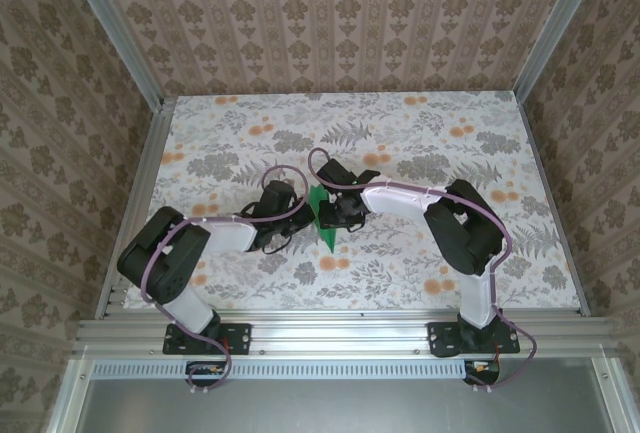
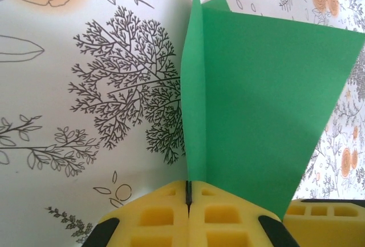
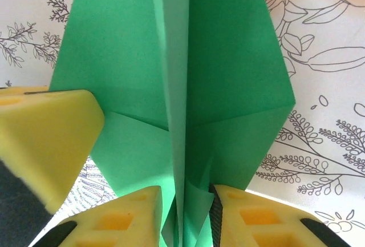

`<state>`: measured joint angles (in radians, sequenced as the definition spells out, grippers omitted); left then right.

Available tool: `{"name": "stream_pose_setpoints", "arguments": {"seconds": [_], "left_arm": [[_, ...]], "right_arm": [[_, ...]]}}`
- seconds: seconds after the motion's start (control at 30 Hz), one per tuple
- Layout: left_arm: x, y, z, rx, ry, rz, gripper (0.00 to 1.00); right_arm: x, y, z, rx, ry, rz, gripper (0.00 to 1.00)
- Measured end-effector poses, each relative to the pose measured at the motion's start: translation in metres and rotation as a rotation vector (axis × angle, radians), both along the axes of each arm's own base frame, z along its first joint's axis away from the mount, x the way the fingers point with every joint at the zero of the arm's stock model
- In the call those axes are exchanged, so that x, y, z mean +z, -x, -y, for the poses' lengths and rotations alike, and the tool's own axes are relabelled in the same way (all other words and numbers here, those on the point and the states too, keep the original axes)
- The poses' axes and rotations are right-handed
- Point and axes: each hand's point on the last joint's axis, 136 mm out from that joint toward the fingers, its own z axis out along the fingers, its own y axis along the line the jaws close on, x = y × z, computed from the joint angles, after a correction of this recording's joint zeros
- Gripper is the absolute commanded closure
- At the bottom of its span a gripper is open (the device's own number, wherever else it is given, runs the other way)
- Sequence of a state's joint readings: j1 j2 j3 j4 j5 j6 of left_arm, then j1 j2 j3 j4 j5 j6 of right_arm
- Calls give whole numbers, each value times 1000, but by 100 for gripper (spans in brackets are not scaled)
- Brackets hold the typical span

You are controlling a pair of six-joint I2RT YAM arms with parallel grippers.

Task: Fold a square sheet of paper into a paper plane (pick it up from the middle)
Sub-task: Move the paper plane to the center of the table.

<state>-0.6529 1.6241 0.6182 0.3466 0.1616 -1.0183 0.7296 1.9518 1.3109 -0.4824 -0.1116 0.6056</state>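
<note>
The bright-green paper (image 1: 322,218) is folded into a pointed plane shape with a raised centre crease and two spread wings (image 3: 171,59). It sits in the middle of the table between both grippers. My left gripper (image 2: 188,193) is shut on one thin edge of the paper (image 2: 256,104), which stands up in front of it. In the top view the left gripper (image 1: 306,215) is on the paper's left. My right gripper (image 3: 186,213) straddles the centre crease, its yellow fingers (image 3: 256,218) slightly apart with loose folds between them. The right gripper (image 1: 337,213) is on the paper's right side.
The table (image 1: 420,133) has a floral cloth. Patterned walls and metal posts (image 1: 560,23) enclose it on three sides. A yellow finger of the left gripper (image 3: 45,138) shows close beside the paper in the right wrist view. Both arms crowd the table's centre.
</note>
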Motion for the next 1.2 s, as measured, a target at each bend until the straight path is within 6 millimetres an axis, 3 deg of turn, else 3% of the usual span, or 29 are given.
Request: {"name": "stream_pose_setpoints", "arguments": {"seconds": [0.43, 0.63, 0.73, 0.8, 0.9, 1.03, 1.2], "left_arm": [[-1, 0, -1, 3, -3, -3, 97], [-3, -1, -3, 6, -7, -9, 92], [-3, -1, -3, 6, -6, -8, 87], [-1, 0, -3, 6, -6, -7, 81], [10, -4, -10, 23, 2, 8, 73], [41, -16, -33, 77, 18, 63, 63], [69, -21, -65, 145, -12, 116, 52]], "right_arm": [[-1, -5, -8, 7, 4, 1, 73], [-4, -5, -10, 14, 24, 3, 81], [-8, -3, -7, 11, 49, -5, 91], [-9, -3, -5, 6, 64, -3, 92], [-8, -6, 3, -2, 104, 14, 92], [2, -14, 25, -18, 183, 52, 93], [20, -49, 66, -85, 256, 105, 90]]}}
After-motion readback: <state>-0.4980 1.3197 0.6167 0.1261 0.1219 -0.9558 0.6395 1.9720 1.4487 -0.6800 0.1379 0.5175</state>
